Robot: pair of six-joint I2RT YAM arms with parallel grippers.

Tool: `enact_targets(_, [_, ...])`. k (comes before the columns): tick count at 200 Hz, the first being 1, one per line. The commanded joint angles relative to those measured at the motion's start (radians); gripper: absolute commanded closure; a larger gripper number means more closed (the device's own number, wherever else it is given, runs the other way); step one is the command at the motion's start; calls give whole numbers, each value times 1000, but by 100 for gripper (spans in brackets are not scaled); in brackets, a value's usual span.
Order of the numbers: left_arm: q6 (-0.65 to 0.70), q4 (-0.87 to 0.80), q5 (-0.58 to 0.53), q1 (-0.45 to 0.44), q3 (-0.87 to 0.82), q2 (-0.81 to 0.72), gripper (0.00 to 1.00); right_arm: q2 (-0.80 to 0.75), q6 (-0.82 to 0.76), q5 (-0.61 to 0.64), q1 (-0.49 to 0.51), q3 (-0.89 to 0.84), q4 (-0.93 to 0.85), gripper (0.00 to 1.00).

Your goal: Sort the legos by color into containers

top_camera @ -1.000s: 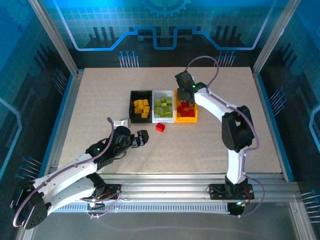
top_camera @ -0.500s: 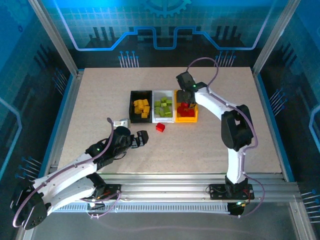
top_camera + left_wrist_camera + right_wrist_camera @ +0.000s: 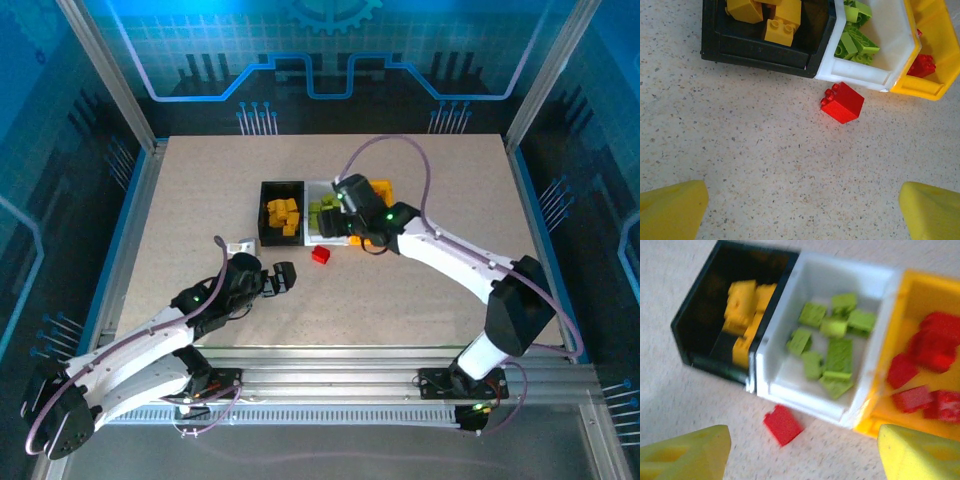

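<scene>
One red lego (image 3: 320, 255) lies loose on the table just in front of the white bin (image 3: 309, 232). The black bin (image 3: 266, 212) holds yellow legos, the white bin lime green ones, and the yellow-orange bin (image 3: 384, 189) red ones, partly hidden by my right arm. My right gripper (image 3: 350, 236) hovers open above the bins' front edge; its wrist view shows the red lego (image 3: 783, 424) between and ahead of the fingers (image 3: 690, 455). My left gripper (image 3: 285, 277) rests open nearer the front, the red lego (image 3: 842, 102) ahead of it.
The three bins stand side by side mid-table, touching. A small white-grey part of the left arm shows at its wrist. Bare speckled tabletop (image 3: 400, 290) surrounds the bins, and metal rails frame the table.
My right arm has swung from over the yellow-orange bin forward and left, and now hangs over the bins' front edge by the loose red lego. The left arm has not moved.
</scene>
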Motion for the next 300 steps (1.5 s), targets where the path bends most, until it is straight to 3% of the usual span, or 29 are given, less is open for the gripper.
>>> enact_targets(1, [10, -10, -21, 2, 1, -17, 1, 49, -20, -62, 49, -43, 28, 21])
enact_targets(70, [4, -19, -27, 3, -20, -36, 1, 298, 12, 8, 120, -2, 67, 18])
enact_targets(111, [8, -27, -34, 3, -22, -46, 1, 333, -6, 57, 117, -7, 107, 16])
enact_targets(197, [8, -20, -41, 4, -29, -45, 1, 428, -75, 27, 95, 16, 172, 20])
enact_targets(238, [7, -14, -38, 4, -29, -33, 1, 454, -91, 88, 91, 29, 181, 20])
enact_targets(300, [7, 1, -27, 5, -22, -1, 1, 457, -117, 81, 99, 14, 204, 44])
